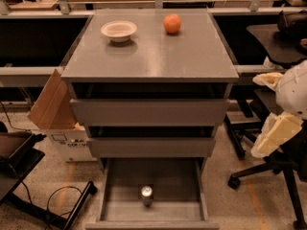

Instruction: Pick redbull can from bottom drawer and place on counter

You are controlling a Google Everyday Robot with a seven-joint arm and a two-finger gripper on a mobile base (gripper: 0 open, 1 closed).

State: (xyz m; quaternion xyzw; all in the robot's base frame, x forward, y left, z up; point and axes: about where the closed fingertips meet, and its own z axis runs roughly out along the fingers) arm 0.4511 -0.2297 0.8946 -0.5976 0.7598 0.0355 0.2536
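The redbull can [147, 194] stands upright in the open bottom drawer [115, 210], near the middle of its front, with its shiny round top showing. The two drawers above are closed. The counter [158, 56] is the grey square top of the cabinet. My gripper [274, 135] is a pale shape at the right edge of the camera view, beside the cabinet at about the height of the middle drawer. It is well to the right of the can and above it, and it holds nothing that I can see.
A white bowl [118, 30] and an orange fruit [172, 23] sit at the back of the counter. A cardboard box [55, 111] leans left of the cabinet. An office chair base [268, 169] stands on the right. Cables and a dark stand [29, 176] lie at lower left.
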